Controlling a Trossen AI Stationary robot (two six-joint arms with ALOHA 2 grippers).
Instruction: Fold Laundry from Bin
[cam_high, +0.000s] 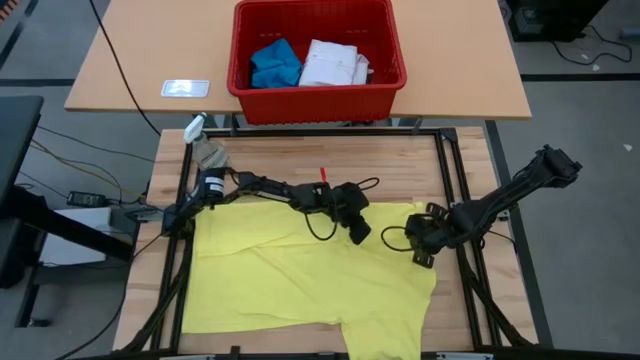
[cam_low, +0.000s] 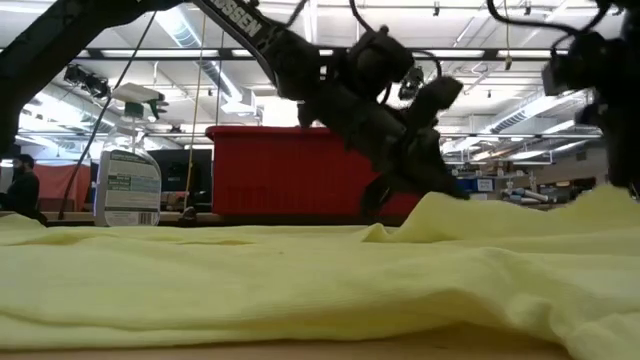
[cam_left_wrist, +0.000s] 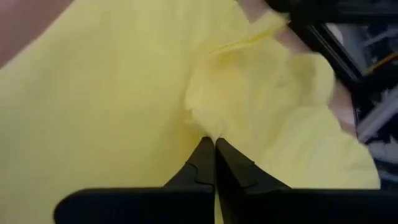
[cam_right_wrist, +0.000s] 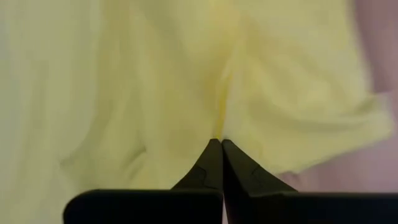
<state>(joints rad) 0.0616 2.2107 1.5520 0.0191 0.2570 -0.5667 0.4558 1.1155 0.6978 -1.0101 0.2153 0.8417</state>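
Both grippers, left (cam_high: 358, 232) and right (cam_high: 420, 252), pinch the yellow shirt (cam_high: 300, 280) spread on the counter (cam_high: 400, 160); cloth bunches at closed jaws. Next: releasing both pinches together.

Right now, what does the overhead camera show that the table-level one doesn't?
Only the overhead view shows the blue piece and white shirt inside the red bin. Only the table-level view shows the hall ceiling lights. Both show the yellow T-shirt spread out, with the left gripper pinching it.
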